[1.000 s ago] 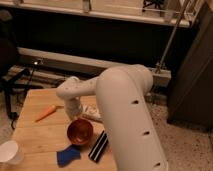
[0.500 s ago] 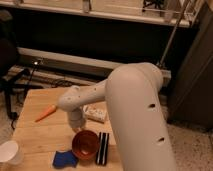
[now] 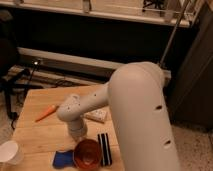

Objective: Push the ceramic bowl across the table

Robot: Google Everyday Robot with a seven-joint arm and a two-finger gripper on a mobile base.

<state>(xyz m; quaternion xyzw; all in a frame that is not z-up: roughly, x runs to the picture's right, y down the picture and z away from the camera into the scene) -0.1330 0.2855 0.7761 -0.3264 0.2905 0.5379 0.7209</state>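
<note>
Ceramic bowl (image 3: 87, 153) lying near the front edge of the table (image 3: 47, 135), directly below the wrist of the arm (image 3: 140, 110) and seemingly touching it at the rim's far side. Gripper (image 3: 78, 132) lodged just behind and above the bowl, mostly concealed by the rounded wrist housing; whether open or closed, impossible to tell. Left of the bowl, at the table's near left corner: white paper cup (image 3: 10, 152), partly cropped by the picture's left edge. Farther back and left of the bowl: thin orange carrot (image 3: 46, 113), lying slantwise on the planks, well apart from the bowl. Touching the bowl's left side: flat blue object (image 3: 62, 159), partly covered by the bowl and of uncertain kind. Just right of the bowl: dark ribbed block (image 3: 104, 148) with pale stripes, standing close beside the rim, nature not discernible. Behind and right of the bowl: pale rectangular item (image 3: 97, 115), half hidden beneath the forearm. Arm posed with a bulky white upper link filling the right foreground, hiding the table's right half, then a slimmer link reaching leftward and down to the wrist over the bowl.
</note>
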